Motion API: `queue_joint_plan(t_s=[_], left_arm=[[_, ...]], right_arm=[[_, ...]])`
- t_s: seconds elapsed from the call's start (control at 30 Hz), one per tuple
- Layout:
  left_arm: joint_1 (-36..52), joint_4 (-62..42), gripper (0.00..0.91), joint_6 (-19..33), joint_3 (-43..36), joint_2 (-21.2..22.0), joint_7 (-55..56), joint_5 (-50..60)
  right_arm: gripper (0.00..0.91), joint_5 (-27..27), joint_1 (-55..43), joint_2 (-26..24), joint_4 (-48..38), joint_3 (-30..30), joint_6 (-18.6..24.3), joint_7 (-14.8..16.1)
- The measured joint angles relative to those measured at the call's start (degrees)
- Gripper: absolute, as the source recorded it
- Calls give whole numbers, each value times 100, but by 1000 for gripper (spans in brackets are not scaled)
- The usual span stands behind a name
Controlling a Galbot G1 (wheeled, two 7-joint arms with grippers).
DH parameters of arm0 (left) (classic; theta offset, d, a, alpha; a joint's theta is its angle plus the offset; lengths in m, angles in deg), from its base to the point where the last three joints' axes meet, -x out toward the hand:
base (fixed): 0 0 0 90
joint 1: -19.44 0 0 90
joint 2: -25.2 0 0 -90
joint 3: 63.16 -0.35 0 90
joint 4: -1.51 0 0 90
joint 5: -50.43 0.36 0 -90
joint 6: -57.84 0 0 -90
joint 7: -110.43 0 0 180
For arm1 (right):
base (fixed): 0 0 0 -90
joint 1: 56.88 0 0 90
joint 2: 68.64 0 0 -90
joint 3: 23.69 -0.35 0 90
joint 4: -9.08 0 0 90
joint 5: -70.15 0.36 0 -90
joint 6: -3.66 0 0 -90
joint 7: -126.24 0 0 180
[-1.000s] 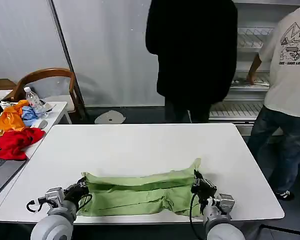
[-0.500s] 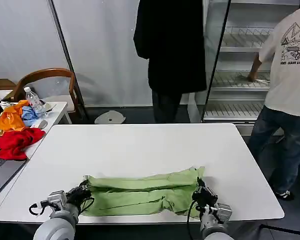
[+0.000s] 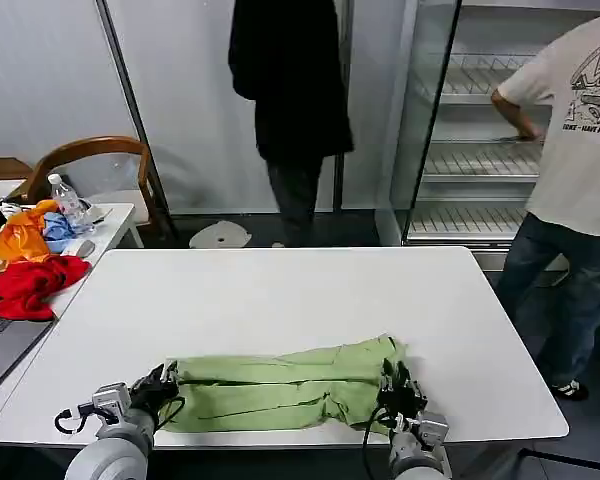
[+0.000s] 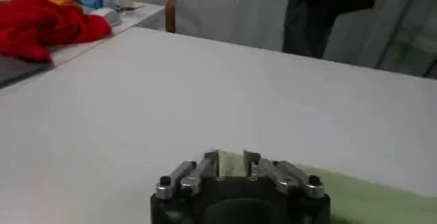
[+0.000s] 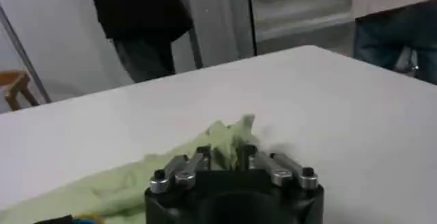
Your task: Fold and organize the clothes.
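Nearest, at the front edge of the white counter [image 3: 280,290], the left gripper [image 3: 160,386] and the right gripper [image 3: 395,385] are seen low over the surface, one at each end of the light green T-shirt [image 3: 280,385]. The left gripper's fingers [image 4: 208,166] are clamped on a fold of green cloth, a small tab of which is held between them in the left wrist view. The right gripper's fingers [image 5: 201,158] are likewise closed on a bunched edge of the T-shirt [image 5: 225,140], which is raised slightly between them in the right wrist view. The garment is laid as a long, narrow, creased band across the near part of the counter, stretched between the two grippers, with its printed side hidden. The middle and far parts of the counter are bare. Farther off, on a side table [image 3: 115,218] to the robot's left, a pile of red, orange and blue garments [image 3: 30,265] is heaped, with a clear water bottle [image 3: 68,202] standing by it. A wooden chair [image 3: 95,165] is placed behind that table.
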Motion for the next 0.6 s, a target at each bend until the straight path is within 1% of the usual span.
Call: queue_joint_plan(t_s=[0.33, 0.6], left_arm=[[-58, 65, 907, -122, 158, -68, 104, 42], [-364, 252, 907, -191, 325, -78, 160, 115]], right_arm=[[907, 22, -234, -26, 39, -27, -110, -147], [907, 174, -303, -88, 182, -190, -127, -192]])
